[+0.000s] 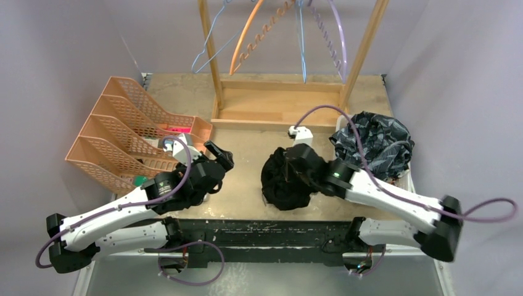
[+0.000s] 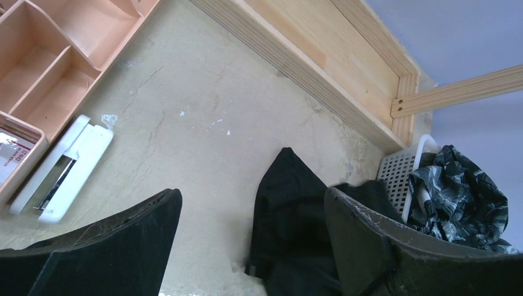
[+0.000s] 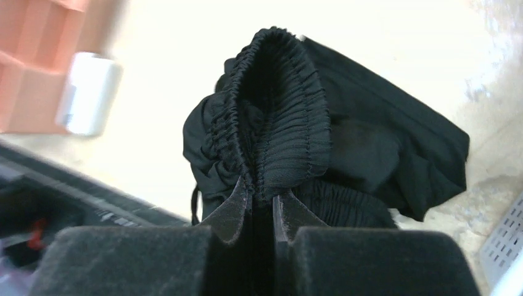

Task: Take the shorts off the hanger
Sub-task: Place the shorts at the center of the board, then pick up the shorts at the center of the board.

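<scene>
The plain black shorts (image 1: pixel 285 179) lie bunched on the table in the middle. My right gripper (image 1: pixel 306 161) is shut on their elastic waistband (image 3: pixel 280 123), which stands up between the fingers in the right wrist view. The dark grey-blue camouflage shorts (image 1: pixel 373 142) sit in a white basket at the right, also seen in the left wrist view (image 2: pixel 459 191). My left gripper (image 1: pixel 221 155) is open and empty, left of the black shorts (image 2: pixel 296 222). Several bare hangers (image 1: pixel 271 31) hang on the wooden rack (image 1: pixel 277 98). Olive and orange camouflage shorts are out of view.
Orange file trays (image 1: pixel 132 132) stand at the left, with a white stapler (image 2: pixel 61 166) beside them. The white basket (image 2: pixel 398 172) stands at the right edge. A small white block (image 1: pixel 300 134) sits on the wrist of my right arm.
</scene>
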`<state>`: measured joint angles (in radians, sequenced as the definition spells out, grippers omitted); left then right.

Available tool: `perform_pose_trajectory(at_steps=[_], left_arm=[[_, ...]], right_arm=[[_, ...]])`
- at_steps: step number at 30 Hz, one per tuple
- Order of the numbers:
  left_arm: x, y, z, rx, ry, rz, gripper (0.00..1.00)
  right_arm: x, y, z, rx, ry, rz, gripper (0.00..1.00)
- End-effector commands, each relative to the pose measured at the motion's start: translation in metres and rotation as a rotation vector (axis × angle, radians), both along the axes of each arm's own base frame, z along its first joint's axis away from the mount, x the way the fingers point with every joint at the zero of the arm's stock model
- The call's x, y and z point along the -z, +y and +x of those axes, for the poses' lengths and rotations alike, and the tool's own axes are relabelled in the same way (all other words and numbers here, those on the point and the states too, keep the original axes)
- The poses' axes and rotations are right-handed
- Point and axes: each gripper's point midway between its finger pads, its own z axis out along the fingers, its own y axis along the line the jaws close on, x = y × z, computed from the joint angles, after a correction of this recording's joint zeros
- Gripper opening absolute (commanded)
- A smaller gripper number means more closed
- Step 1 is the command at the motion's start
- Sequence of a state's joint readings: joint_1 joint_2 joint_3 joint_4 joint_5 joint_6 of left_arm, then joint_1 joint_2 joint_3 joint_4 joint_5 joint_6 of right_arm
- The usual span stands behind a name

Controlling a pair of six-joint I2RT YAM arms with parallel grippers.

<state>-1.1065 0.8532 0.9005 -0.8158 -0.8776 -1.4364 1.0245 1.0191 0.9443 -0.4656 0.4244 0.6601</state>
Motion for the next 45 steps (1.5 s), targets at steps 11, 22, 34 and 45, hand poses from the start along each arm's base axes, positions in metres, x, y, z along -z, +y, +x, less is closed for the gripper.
perform_pose_trajectory(at_steps=[11, 22, 34, 45], left_arm=[[-0.016, 0.003, 0.001, -0.009, -0.035, -0.047, 0.84], [-0.016, -0.001, 0.001, 0.007, -0.032, -0.048, 0.84], [-0.015, 0.011, -0.001, -0.019, -0.045, -0.051, 0.84], [-0.009, 0.001, 0.002, 0.0, -0.031, -0.028, 0.84]], right_arm=[[0.107, 0.011, 0.033, 0.016, 0.2, -0.084, 0.99], [0.215, -0.019, 0.024, 0.149, 0.42, -0.467, 0.99], [0.141, -0.027, 0.023, 0.27, 0.268, -0.272, 0.0], [-0.028, -0.103, 0.023, 0.479, -0.019, -0.118, 0.0]])
